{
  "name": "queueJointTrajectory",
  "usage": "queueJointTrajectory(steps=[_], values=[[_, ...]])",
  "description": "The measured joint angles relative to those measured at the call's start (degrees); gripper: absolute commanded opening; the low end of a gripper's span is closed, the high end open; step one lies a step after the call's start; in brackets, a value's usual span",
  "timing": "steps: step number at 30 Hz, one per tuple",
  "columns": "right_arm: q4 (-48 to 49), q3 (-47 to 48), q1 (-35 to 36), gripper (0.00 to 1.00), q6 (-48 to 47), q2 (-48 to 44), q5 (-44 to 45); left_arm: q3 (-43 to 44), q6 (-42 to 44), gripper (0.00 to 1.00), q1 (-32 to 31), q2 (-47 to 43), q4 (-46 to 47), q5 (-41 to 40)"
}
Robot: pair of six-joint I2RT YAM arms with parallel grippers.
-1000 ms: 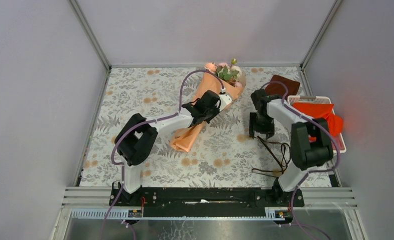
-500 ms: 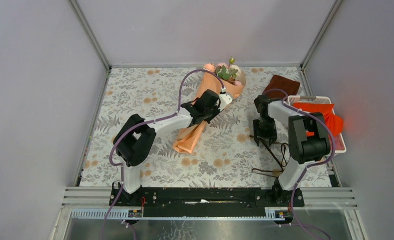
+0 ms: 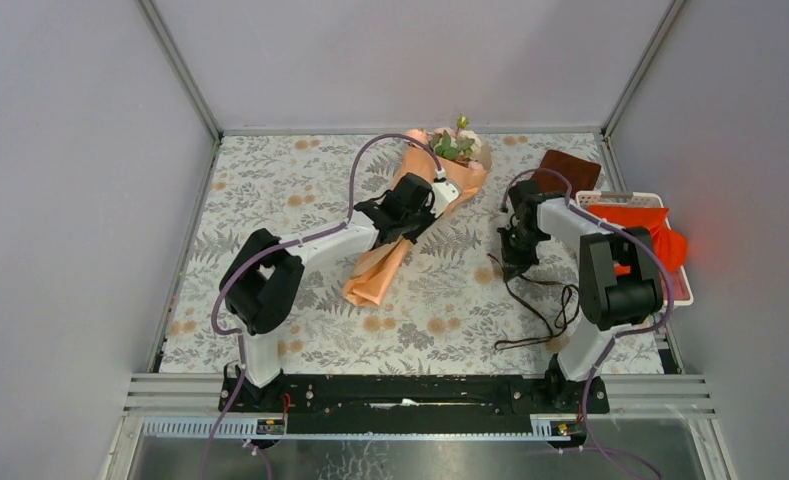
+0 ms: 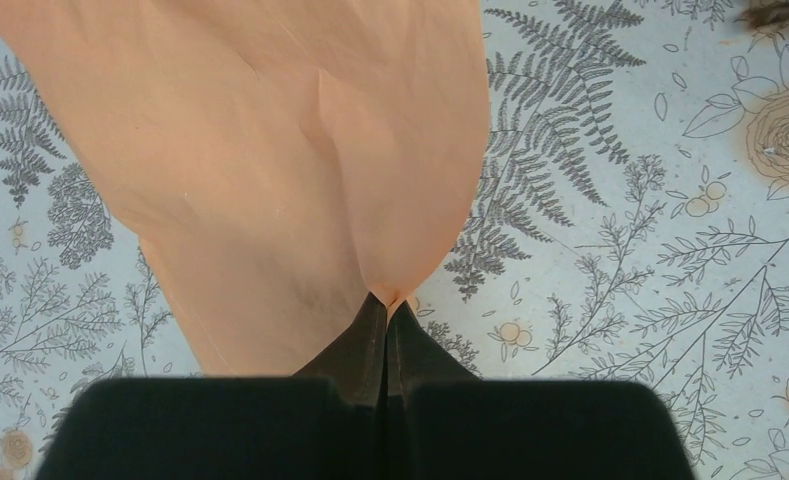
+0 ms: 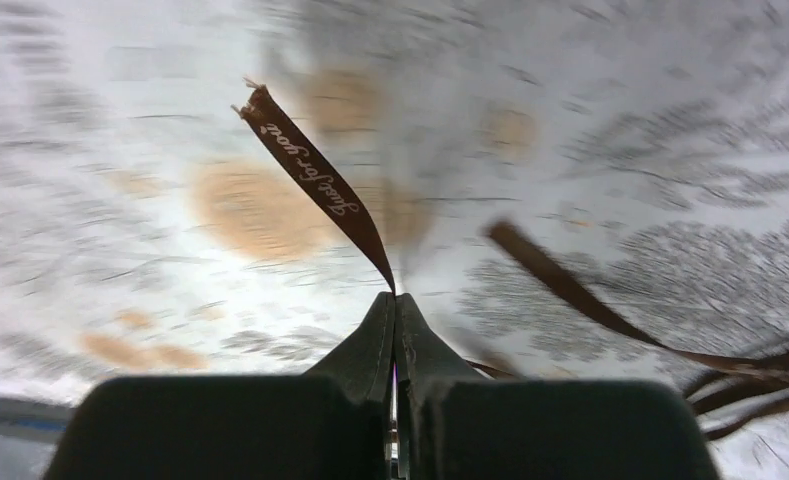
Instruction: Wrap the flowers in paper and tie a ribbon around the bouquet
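Plain grey wall panels (image 3: 410,60), joined by aluminium corner posts (image 3: 178,68), enclose three sides of the white fern-and-rose printed table top (image 3: 270,180).

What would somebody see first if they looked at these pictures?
The peach paper bouquet slanting across the middle of the flowery table, pink roses at its far end, with the left gripper pinching its paper. To the right, the right gripper pinches an end of the thin brown ribbon.
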Motion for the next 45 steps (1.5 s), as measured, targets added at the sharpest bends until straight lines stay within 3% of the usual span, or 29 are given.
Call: queueJointTrajectory(steps=[6, 12, 17, 22, 30, 31, 34, 36, 41, 43, 45], values=[[5.51, 6.03, 4.44, 0.00, 2.43, -11.43, -9.35, -0.04, -0.61, 0.00, 2.71, -0.98, -0.74, 1.16], [15.19, 15.89, 4.28, 0.00, 8.00, -27.69, -5.09, -0.76, -1.03, 0.00, 4.55, -1.09, -1.20, 1.97], [25.44, 18.36, 4.17, 0.00, 12.28, -37.57, -4.63, -0.85, -1.25, 0.00, 5.33, -2.21, -1.25, 2.86], [33.57, 14.45, 7.63, 0.00, 16.52, -39.06, -9.33, -0.83, -1.49, 0.00, 5.99, -3.08, -1.25, 3.98], [41.62, -4.90, 33.14, 0.00, 19.76, -23.26, -14.69, -0.55, -2.10, 0.00, 8.02, -3.08, -2.47, 5.73], [42.49, -7.45, 36.20, 0.04, 20.06, -21.51, -15.43, -0.55, -2.27, 0.00, 8.35, -3.08, -2.67, 6.08], [43.80, -10.99, 42.53, 0.39, 20.52, -18.78, -16.00, -0.55, -2.67, 0.00, 9.29, -3.10, -3.04, 6.97], [44.52, -11.10, 44.39, 0.53, 21.07, -17.59, -15.85, -0.55, -2.91, 0.00, 9.81, -3.10, -3.23, 7.61], [45.94, -12.26, 43.01, 0.77, 22.84, -18.47, -12.39, -0.55, -3.10, 0.00, 10.23, -3.54, -3.48, 9.01], [47.76, -15.76, 38.99, 0.85, 26.08, -21.99, -12.24, -0.57, -3.21, 0.00, 10.23, -3.91, -3.48, 9.60], [49.86, -20.55, 32.33, 0.88, 30.60, -26.82, -11.32, -0.57, -3.41, 0.00, 10.23, -4.35, -3.50, 10.25]])
